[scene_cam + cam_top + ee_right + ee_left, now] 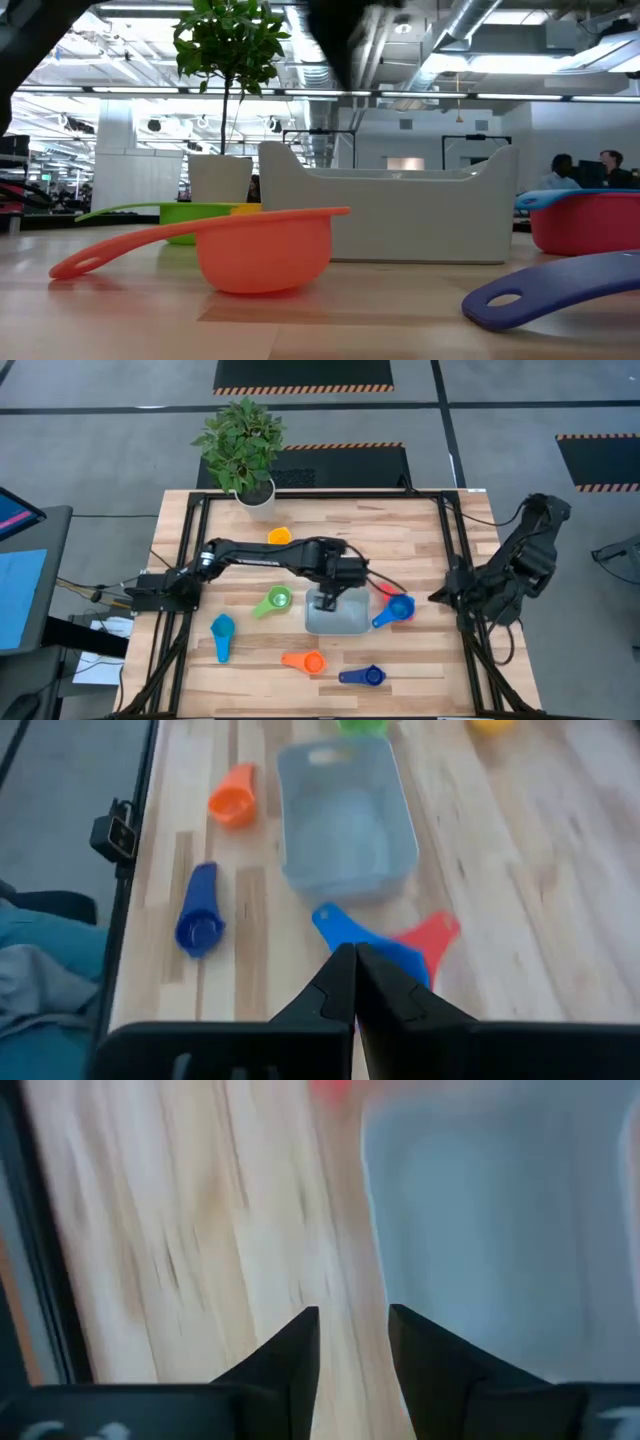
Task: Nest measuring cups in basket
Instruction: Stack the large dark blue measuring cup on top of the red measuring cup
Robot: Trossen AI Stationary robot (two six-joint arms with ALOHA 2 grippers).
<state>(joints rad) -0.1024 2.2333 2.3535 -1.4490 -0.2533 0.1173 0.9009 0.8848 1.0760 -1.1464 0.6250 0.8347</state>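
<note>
Dark left hand (327, 598), fingers narrowly parted and empty, hangs over the basket (350, 622); right hand (354, 982) shut.

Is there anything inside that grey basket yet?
In the right wrist view the basket looks empty, only its bare floor showing. From above, the left gripper hangs over the basket, covering part of the inside.

No readable text, labels, or numbers
</note>
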